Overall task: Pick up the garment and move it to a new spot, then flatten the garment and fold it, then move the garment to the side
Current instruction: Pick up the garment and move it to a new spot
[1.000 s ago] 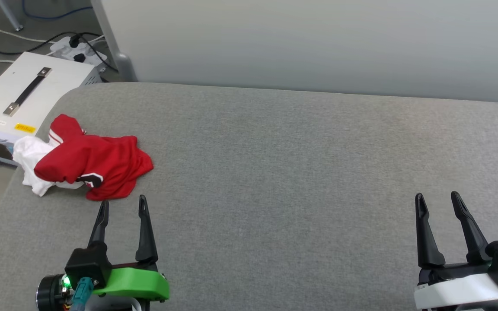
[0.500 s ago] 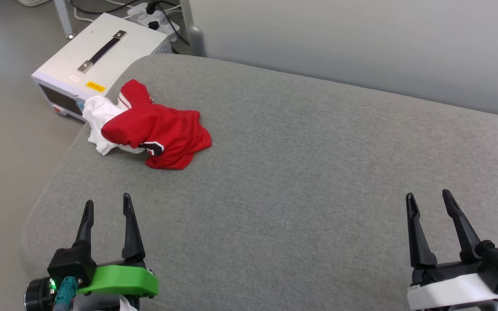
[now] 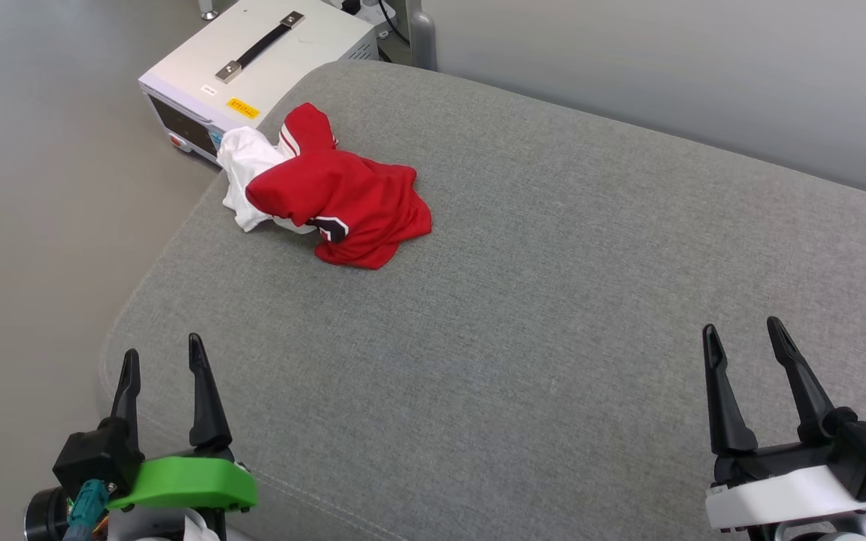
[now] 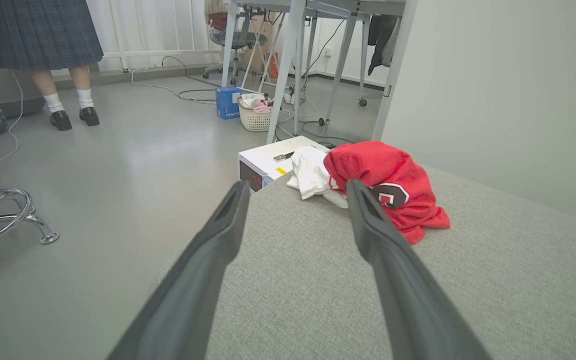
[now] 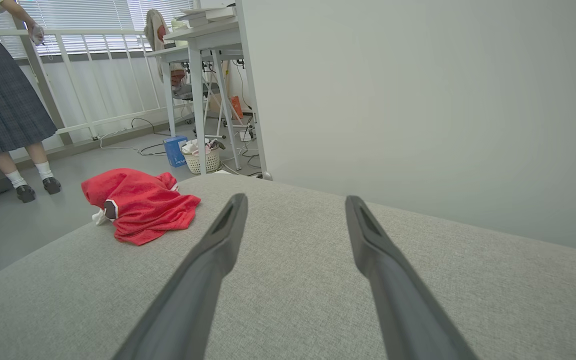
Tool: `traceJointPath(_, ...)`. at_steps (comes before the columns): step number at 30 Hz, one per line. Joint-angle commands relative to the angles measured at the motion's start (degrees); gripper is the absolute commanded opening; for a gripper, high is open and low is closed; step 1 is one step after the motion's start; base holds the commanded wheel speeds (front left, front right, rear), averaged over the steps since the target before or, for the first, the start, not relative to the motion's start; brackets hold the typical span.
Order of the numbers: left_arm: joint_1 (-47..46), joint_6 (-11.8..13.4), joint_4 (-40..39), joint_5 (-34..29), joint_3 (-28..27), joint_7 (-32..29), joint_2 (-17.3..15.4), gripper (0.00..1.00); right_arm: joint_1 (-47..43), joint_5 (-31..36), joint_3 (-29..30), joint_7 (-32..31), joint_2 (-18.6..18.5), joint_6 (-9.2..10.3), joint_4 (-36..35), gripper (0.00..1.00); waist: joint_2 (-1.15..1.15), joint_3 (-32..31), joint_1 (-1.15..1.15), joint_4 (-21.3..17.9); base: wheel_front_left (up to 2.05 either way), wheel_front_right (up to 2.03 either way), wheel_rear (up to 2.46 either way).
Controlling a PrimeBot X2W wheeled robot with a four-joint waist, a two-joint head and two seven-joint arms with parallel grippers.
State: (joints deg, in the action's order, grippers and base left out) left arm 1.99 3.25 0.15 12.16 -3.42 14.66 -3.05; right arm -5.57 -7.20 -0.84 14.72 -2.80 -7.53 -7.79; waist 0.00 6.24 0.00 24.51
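Observation:
The garment (image 3: 343, 199) is a crumpled red jersey heap with a white sleeve bunched at its left, lying near the far left corner of the grey cushioned surface (image 3: 553, 300). A black white-outlined numeral shows on it (image 4: 390, 195). The garment (image 5: 140, 205) also lies far left in the right wrist view. My left gripper (image 3: 163, 361) stands open at the lower left, over the cushion's near left edge, well short of the garment. At the lower right, my right gripper (image 3: 741, 334) is open with nothing between its fingers.
A white equipment box (image 3: 252, 64) with a black handle stands on the floor beside the cushion's far left corner. A pale wall (image 3: 666, 68) runs behind the cushion. A person (image 4: 43, 45) in a dark pleated skirt stands on the floor to the left, near desks and a basket (image 4: 255, 110).
The head camera has turned left, so the garment and box have shifted right and up in the picture. Both grippers hold the same open pose, and the garment lies unchanged.

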Motion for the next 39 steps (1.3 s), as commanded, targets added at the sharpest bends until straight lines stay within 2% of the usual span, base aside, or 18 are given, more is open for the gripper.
traceJointPath(1,-1.2,-0.5,0.4,-0.1,-0.4,0.3,0.2,1.00,1.0,0.5,-0.1,0.3,-0.1,0.04,-0.1,1.00,0.00,0.1,0.00,-0.1,0.00,0.00,0.00)
traceJointPath(3,-2.2,-1.5,0.7,-0.3,-1.3,0.3,0.2,1.00,1.3,0.5,-0.3,0.3,-0.1,0.04,0.0,1.00,0.00,0.3,0.00,-0.5,0.00,0.00,0.00)
traceJointPath(9,-10.8,-7.8,4.3,-1.2,-5.9,0.3,-0.9,1.00,2.6,1.5,-0.7,0.3,-0.1,0.04,-0.5,1.00,0.00,2.6,0.00,-2.6,0.00,0.00,0.00)
traceJointPath(12,-18.0,-9.6,8.1,-0.6,-7.3,0.3,-4.2,1.00,3.8,2.4,-1.0,0.3,-0.1,0.04,-0.8,1.00,0.00,4.4,0.00,-4.3,0.00,0.00,0.00)
traceJointPath(17,-28.8,-10.6,12.9,2.0,-6.6,0.3,-9.5,1.00,5.7,3.8,-0.9,0.3,-0.1,0.04,-1.4,1.00,0.00,7.5,0.00,-7.0,0.00,0.00,0.00)
traceJointPath(19,-32.6,-10.7,15.6,4.2,-4.6,0.2,-12.1,1.00,6.4,4.1,-0.7,0.3,-0.1,0.04,-1.6,1.00,0.00,8.6,0.00,-8.0,0.00,0.00,0.00)
traceJointPath(23,-40.2,-10.7,19.3,10.2,1.7,-4.7,-19.3,1.00,7.8,4.3,-0.9,0.3,-0.1,0.04,-2.1,1.00,0.00,10.8,0.00,-10.3,0.00,0.00,0.00)
traceJointPath(27,-46.8,-10.7,21.2,17.1,8.4,-12.6,-25.9,1.00,9.0,4.2,-0.6,0.3,-0.1,0.04,-2.5,1.00,0.00,12.5,0.00,-12.0,0.00,0.00,0.00)
traceJointPath(31,-51.4,-10.7,23.4,24.4,16.4,-26.6,-31.6,1.00,9.7,4.0,-0.7,0.3,-0.1,0.04,-2.6,1.00,0.00,13.8,0.00,-13.8,0.00,0.00,0.00)
traceJointPath(33,-53.4,-10.7,23.9,25.8,20.2,-33.2,-34.6,1.00,9.9,3.8,-0.8,0.3,-0.1,0.04,-2.4,1.00,0.00,14.4,0.00,-14.5,0.00,0.00,0.00)
traceJointPath(39,-56.1,-10.7,24.4,32.5,30.0,-50.7,-39.0,1.00,10.8,3.5,-1.5,0.3,-0.2,0.04,-1.9,1.00,0.00,16.7,0.00,-16.6,0.00,0.00,0.00)
